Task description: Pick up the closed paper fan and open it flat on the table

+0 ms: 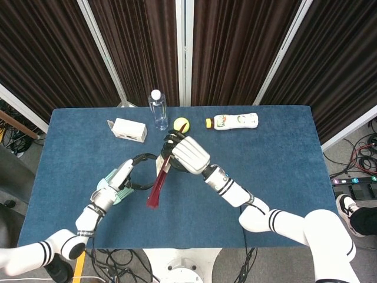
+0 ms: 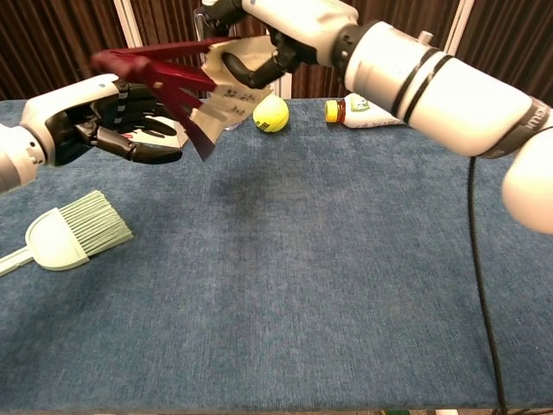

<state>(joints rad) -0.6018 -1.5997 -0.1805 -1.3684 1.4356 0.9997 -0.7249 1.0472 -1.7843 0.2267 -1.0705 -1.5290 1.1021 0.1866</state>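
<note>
Fan (image 2: 186,82): red ribs, pale paper, partly spread; held in the air above the surface (image 1: 283,177), grasped by the right robot hand (image 1: 184,154).
Left robot hand (image 2: 104,117): released, fingers apart, just beside the fan's rib ends; contact cannot be told.
Brush (image 2: 69,232): pale green, lying below the left robot hand.
Box (image 1: 129,130), bottle (image 1: 157,109), ball (image 1: 181,124), lying sauce bottle (image 1: 235,121): along the far edge, behind the fan.
</note>
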